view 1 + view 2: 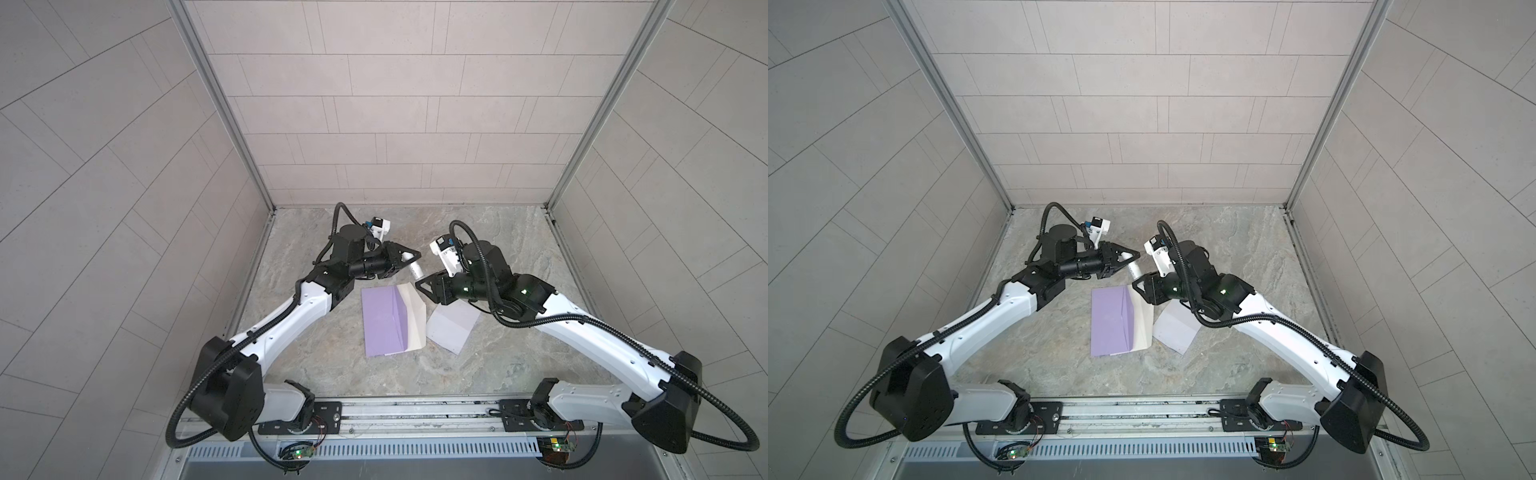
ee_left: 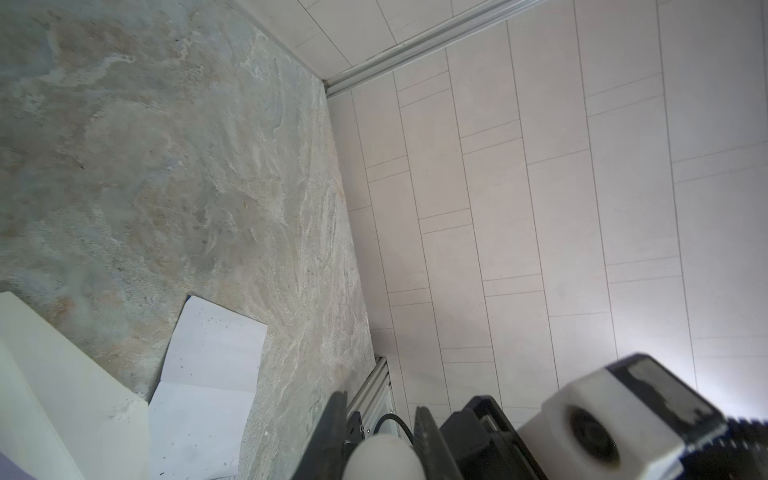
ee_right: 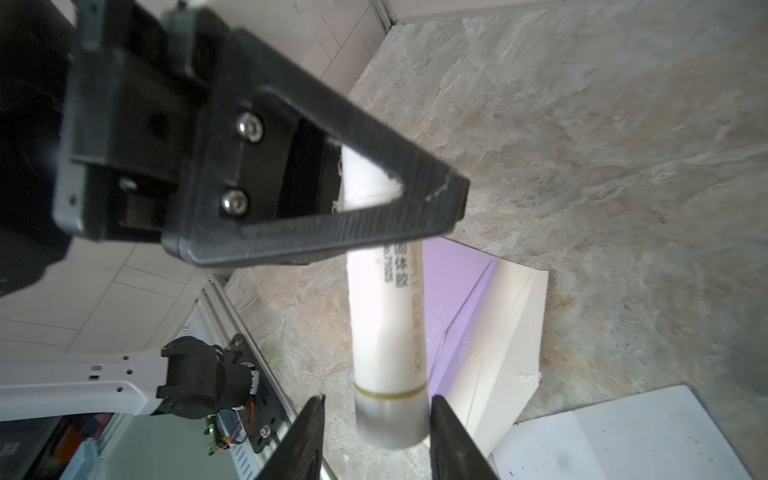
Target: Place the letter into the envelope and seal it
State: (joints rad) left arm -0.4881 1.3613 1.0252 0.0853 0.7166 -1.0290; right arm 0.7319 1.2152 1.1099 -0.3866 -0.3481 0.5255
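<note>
Just beyond the far edge of the purple envelope [image 1: 384, 322], the left gripper [image 1: 409, 262] clamps a white glue stick [image 3: 386, 332] above the table [image 1: 498, 249]. The right gripper [image 3: 376, 419] straddles the stick's cap end, with its jaws apart and a gap on each side. The letter [image 1: 453, 326] lies flat just right of the envelope, outside it, and the envelope's flap is open.

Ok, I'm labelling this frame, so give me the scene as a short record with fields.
left jaws: closed on the glue stick
right jaws: open, either side of the stick's free end, not gripping
envelope: purple, flat on the table, flap open
letter: outside the envelope, beside the flap
sealed: no
</note>
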